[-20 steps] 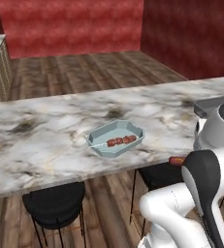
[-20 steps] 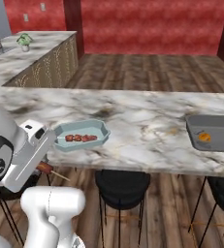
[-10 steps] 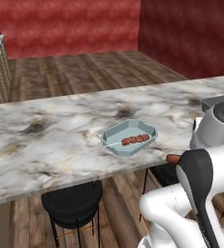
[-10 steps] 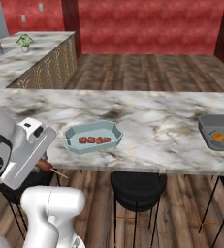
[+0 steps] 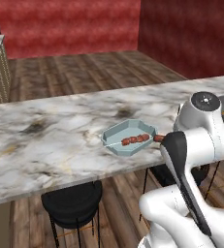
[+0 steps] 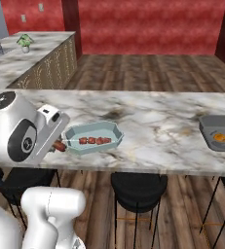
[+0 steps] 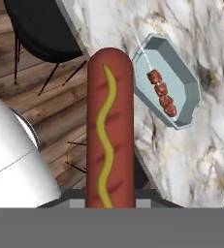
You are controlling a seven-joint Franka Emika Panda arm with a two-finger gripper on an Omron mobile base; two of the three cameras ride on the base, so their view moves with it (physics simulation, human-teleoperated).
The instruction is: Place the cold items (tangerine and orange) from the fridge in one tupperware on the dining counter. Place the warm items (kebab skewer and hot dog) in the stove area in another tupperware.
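Note:
My gripper (image 7: 109,196) is shut on the hot dog (image 7: 109,126), a brown sausage with a yellow mustard line that stands up along the hand view. It hangs off the near edge of the marble dining counter (image 6: 158,121); its end pokes out beside the hand (image 6: 59,145) (image 5: 159,138). Just beyond it on the counter sits a light blue tupperware (image 5: 120,133) (image 6: 92,130) (image 7: 186,82) holding the kebab skewer (image 5: 136,140) (image 6: 94,140) (image 7: 162,93). Farther right, a grey tupperware (image 6: 209,127) holds a small orange fruit (image 6: 220,138); I cannot tell which one.
Black stools (image 5: 72,203) (image 6: 138,185) stand under the counter's near edge. A second counter with a small potted plant (image 6: 24,41) runs back on the left. Wooden floor and red walls lie beyond.
The whole picture has shifted: the base has driven along the counter, and the blue tupperware now lies closer to the hand. The gripper stays shut on the hot dog.

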